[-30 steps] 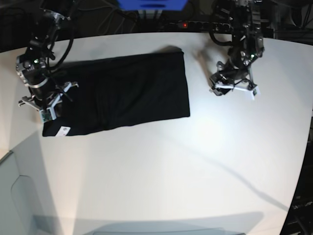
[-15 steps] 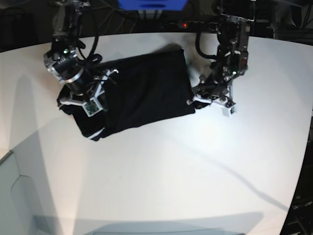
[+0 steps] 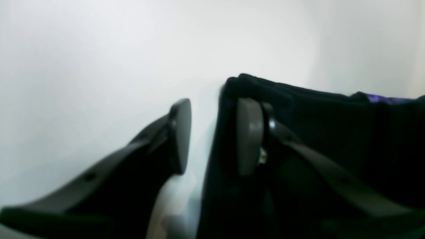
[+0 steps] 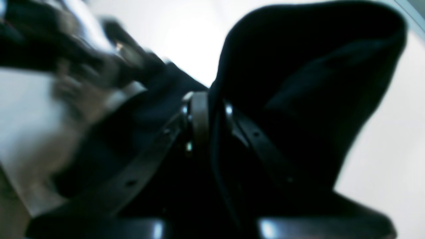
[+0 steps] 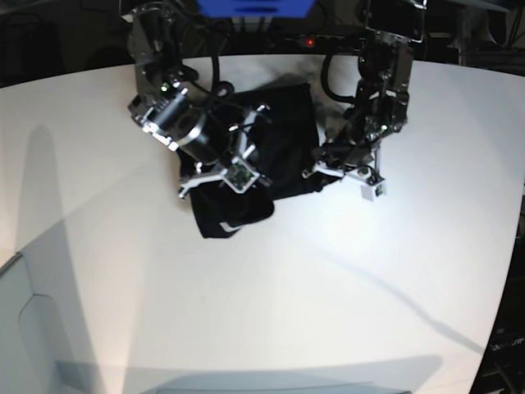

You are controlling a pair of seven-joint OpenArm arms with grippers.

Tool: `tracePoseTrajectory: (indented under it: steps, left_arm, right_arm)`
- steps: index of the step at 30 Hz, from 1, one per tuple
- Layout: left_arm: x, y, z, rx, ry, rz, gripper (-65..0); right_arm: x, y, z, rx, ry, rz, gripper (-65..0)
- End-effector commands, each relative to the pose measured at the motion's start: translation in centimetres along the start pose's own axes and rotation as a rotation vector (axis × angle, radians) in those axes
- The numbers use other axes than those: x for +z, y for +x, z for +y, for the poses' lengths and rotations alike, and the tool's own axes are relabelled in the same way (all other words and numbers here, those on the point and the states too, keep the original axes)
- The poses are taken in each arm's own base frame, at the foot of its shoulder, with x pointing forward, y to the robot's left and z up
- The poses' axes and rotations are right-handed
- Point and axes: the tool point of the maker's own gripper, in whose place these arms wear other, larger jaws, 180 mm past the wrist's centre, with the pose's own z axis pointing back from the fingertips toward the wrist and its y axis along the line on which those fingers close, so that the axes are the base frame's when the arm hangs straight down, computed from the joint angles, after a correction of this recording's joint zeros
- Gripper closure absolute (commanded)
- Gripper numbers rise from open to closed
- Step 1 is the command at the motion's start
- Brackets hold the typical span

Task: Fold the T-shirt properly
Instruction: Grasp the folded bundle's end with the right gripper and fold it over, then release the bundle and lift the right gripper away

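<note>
Cloth fills most of the right wrist view but only the lower right of the left one: the T-shirt [image 5: 275,152], black with a patch of purple print showing, lies bunched on the white tabletop [image 5: 271,304] toward its far side, between the two arms.

In the base view the right hand [image 5: 232,168] sits over the near left part of the garment, with a fold of black fabric lifted under it and a loose end hanging down toward the near side. Its wrist view shows the T-shirt [image 4: 298,83] rising in a tall rounded fold, and the two dark fingers [image 4: 199,122] are pressed close together with a thin layer of that fabric pinched between them. The picture is blurred, so finer detail of the grip cannot be made out.

The left hand [image 5: 349,168] is low at the shirt's right edge in the base view. Its wrist view shows its fingers partly spread: one finger [image 3: 181,132] stands over the bare tabletop [image 3: 99,66], apart from the cloth, while the other [image 3: 249,136] lies against the T-shirt [image 3: 332,132] just inside its edge. White surface shows in the gap between them, and the shirt's edge runs through that gap near the second finger. No fabric is clamped there.
</note>
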Motion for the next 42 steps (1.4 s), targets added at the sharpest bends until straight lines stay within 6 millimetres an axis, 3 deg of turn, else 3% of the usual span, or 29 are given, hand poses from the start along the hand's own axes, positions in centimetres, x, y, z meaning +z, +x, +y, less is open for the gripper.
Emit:
tracePoseTrajectory:
  steps: [1,4,7,10,16,22,27,32,34,38,42]
  left_arm:
    - [0.1,-1.4,0.2,0.016,0.004,0.064,-23.0]
    - [0.2,-1.3,0.3,0.015,0.005,0.061,-23.0]
    - [0.4,-1.0,0.2,0.01,0.002,0.053,-23.0]
    - [1.0,-0.5,-0.4,0.001,-0.016,0.033,-23.0]
    - [4.0,1.5,1.4,0.01,0.004,-0.053,-23.1]
    - [6.7,2.5,5.6,0.08,0.088,-0.116,-23.4]
    - [7.2,2.2,6.7,0.093,0.113,-0.116,-23.4]
    - [7.4,1.7,7.0,0.092,0.122,-0.107,-23.4]
    - [7.5,1.7,7.0,0.093,0.122,-0.107,-23.4]
    - [7.6,2.0,7.3,0.079,0.128,-0.11,-23.4]
    - [7.6,2.0,7.3,0.077,0.128,-0.111,-23.4]
  right_arm:
    - [-0.4,1.8,1.0,-0.001,0.037,-0.066,0.0]
    - [-1.8,1.7,2.7,0.012,0.103,-0.054,0.0]
    - [-3.0,0.3,4.3,-0.002,0.159,-0.018,0.0]
    - [-3.7,-0.5,4.3,-0.008,0.173,0.007,0.0]
    - [-3.8,-0.6,3.9,0.001,0.165,0.01,0.0]
    - [-4.1,-0.5,3.9,0.001,0.17,0.012,0.0]
    - [-5.1,-2.4,5.7,-0.017,0.228,0.065,0.0]
    - [-5.4,-2.3,7.4,0.001,0.274,0.068,0.0]
    - [-5.4,-2.2,8.0,0.011,0.29,0.067,-3.8]
    - [-5.4,-2.1,7.8,0.01,0.283,0.065,-20.1]
    - [-5.0,-1.4,7.4,0.017,0.27,0.042,-31.1]
